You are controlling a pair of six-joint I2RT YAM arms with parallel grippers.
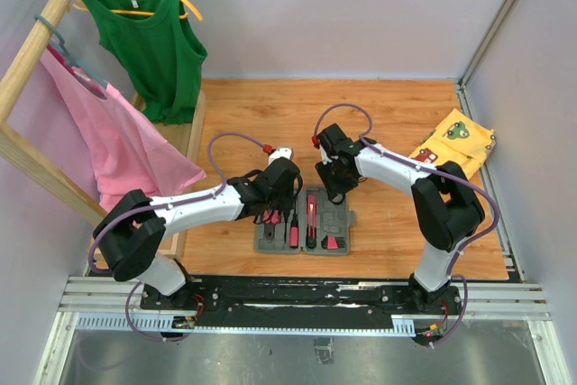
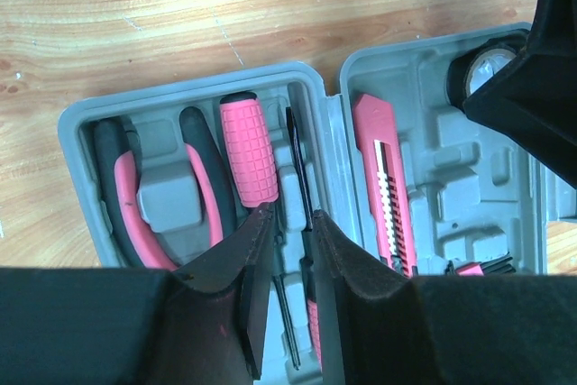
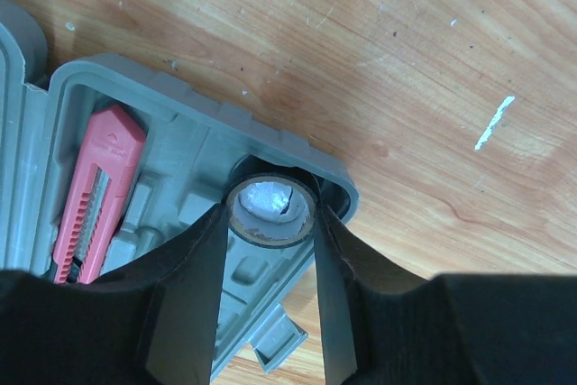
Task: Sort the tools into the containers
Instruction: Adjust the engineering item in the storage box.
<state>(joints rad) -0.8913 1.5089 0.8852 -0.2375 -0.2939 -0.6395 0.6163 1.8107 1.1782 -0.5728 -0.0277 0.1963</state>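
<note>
Right tool (image 3: 269, 227) clasps the disc (image 3: 269, 197) by its rim, in the case's (image 3: 144, 78) far right corner slot. It looks light, stiff and smooth, so squeeze across its width. Left tool (image 2: 292, 223), nearly closed, straddles a slim screwdriver (image 2: 297, 164) in the case's left half; whether it grips, I cannot tell.

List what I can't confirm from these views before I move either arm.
Pliers: head end hidden under the left gripper, left wrist view.
Disc: partly covered by the right gripper, left wrist view; whether its fingers pinch it is unclear in right wrist view.
Case: in top view both arms overhang it; some tools partly hidden.
</note>
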